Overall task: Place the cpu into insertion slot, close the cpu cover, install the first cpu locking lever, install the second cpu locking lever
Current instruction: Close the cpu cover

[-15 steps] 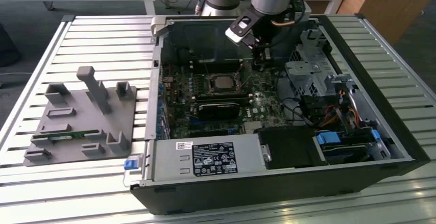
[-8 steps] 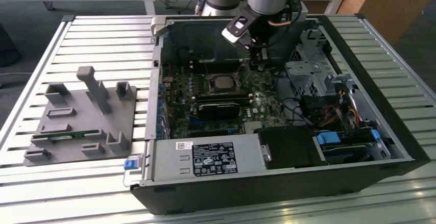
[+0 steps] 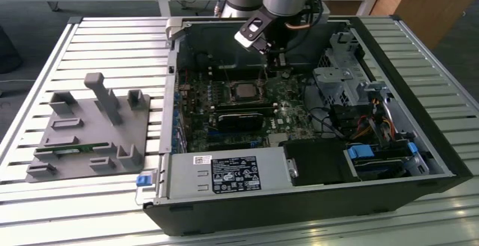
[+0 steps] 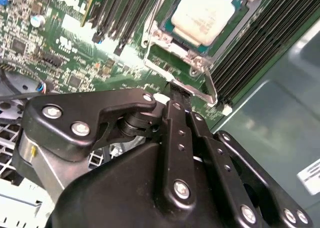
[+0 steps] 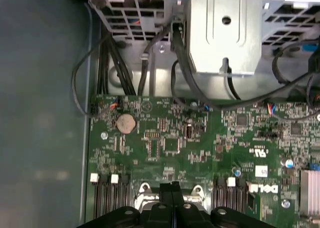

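Lever step in hand: cpu [image 4: 202,15] seated, cpu cover [image 4: 170,38] down. Jaws of gripper [image 4: 179,95] narrow at locking lever [image 4: 211,88]; likely needs hooking.

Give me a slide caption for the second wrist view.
Gripper tip at the wire locking lever beside the seated cpu on the green motherboard.

Even light on the bench [image 3: 90,38] — glare whitens the cpu [image 4: 202,13] in the second wrist view; computer case [image 3: 262,215] shadowed inside.
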`<state>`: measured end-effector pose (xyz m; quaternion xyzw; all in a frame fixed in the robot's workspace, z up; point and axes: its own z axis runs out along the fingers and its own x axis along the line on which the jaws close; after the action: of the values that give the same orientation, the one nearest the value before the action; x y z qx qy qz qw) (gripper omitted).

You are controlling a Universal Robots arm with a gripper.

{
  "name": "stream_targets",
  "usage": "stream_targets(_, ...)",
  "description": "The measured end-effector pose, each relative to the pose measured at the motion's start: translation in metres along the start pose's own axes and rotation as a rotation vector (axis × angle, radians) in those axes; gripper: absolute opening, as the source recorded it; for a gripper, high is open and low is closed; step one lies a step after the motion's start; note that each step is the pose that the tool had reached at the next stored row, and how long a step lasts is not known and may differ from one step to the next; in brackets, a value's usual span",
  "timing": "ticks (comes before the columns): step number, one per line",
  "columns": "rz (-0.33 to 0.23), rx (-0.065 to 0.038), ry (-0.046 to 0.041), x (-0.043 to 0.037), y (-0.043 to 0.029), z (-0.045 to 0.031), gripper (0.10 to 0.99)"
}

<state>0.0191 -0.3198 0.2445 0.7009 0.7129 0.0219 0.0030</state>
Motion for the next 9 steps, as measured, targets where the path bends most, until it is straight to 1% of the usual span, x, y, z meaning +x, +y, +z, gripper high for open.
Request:
stream_targets(4, 0.0, 0.0, 0.0, 0.0001, -0.0071, 0.0001, 0.106)
stream_targets(9, 0.0, 0.0, 0.0, 0.0002, -0.0136, 0.0005, 0.106)
